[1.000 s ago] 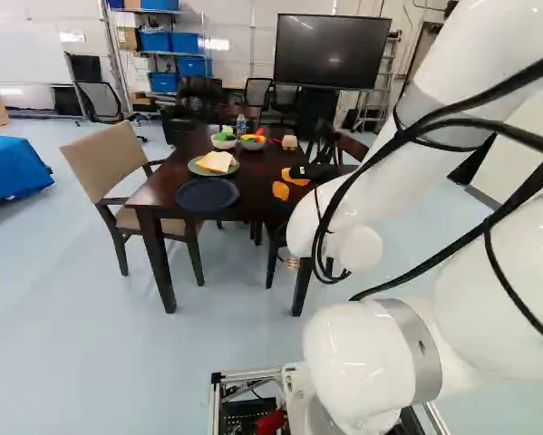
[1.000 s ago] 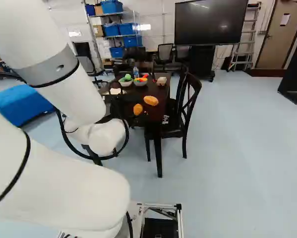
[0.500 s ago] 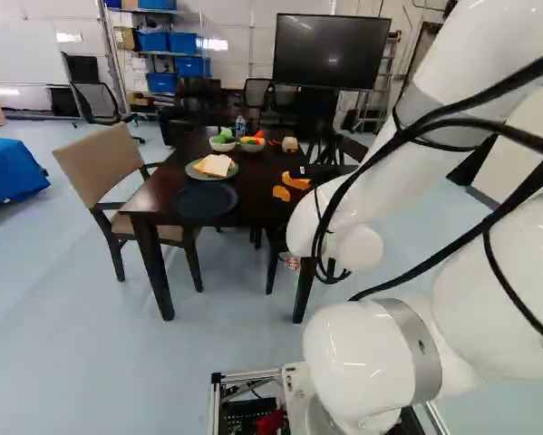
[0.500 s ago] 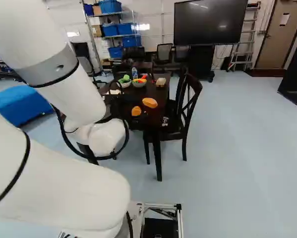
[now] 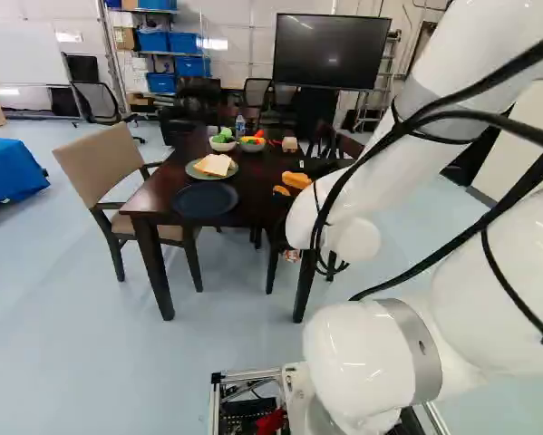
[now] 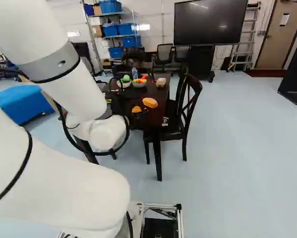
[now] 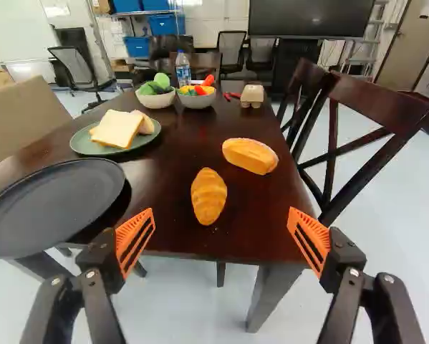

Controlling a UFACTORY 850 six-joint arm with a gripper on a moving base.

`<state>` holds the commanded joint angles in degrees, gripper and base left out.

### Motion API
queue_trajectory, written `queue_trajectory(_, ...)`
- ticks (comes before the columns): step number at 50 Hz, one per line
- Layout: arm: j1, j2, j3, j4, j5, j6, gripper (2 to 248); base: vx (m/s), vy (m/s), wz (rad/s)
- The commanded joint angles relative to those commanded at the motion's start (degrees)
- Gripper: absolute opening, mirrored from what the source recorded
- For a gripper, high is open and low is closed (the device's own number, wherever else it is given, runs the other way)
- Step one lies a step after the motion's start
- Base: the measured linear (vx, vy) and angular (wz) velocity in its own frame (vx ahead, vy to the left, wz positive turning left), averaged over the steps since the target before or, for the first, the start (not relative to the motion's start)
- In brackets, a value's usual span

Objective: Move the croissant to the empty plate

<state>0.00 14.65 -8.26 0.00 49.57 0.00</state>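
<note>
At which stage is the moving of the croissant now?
Nothing looks done: the croissant lies on the table. Nothing is in hand; the open gripper faces it. Grasping it, carrying it and setting it on the empty dark plate are left.

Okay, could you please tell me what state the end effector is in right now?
End effector: open, fingers wide apart, holding nothing; the croissant lies ahead on the table.
</note>
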Motion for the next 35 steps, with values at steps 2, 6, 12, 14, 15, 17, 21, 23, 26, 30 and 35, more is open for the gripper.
queue_trajectory(2,0.00,-0.32,-0.57,0.00,-0.30,0.00,247,0.000,0.000,0.000)
queue_trajectory(6,0.00,-1.00,-1.74,0.00,-1.18,0.00,247,0.000,0.000,0.000)
queue_trajectory(12,0.00,-2.04,-3.53,0.00,-2.87,0.00,247,0.000,0.000,0.000)
queue_trajectory(14,0.00,-2.38,-4.13,0.00,-3.48,0.00,247,0.000,0.000,0.000)
queue_trajectory(15,0.00,-2.55,-4.42,0.00,-3.78,0.00,247,0.000,0.000,0.000)
queue_trajectory(17,0.00,-2.90,-5.02,0.00,-4.41,0.00,247,0.000,0.000,0.000)
queue_trajectory(21,0.00,-3.58,-6.21,0.00,-5.74,0.00,247,0.000,0.000,0.000)
queue_trajectory(23,0.00,-3.91,-6.81,0.00,-6.47,0.00,247,0.000,0.000,0.000)
queue_trajectory(26,0.00,-4.42,-7.70,0.00,-7.61,0.00,247,0.000,0.000,0.000)
queue_trajectory(30,0.00,-5.08,-8.89,0.00,-9.19,0.00,247,0.000,0.000,0.000)
queue_trajectory(35,0.00,-5.89,-10.36,0.00,-11.15,0.00,247,0.000,0.000,0.000)
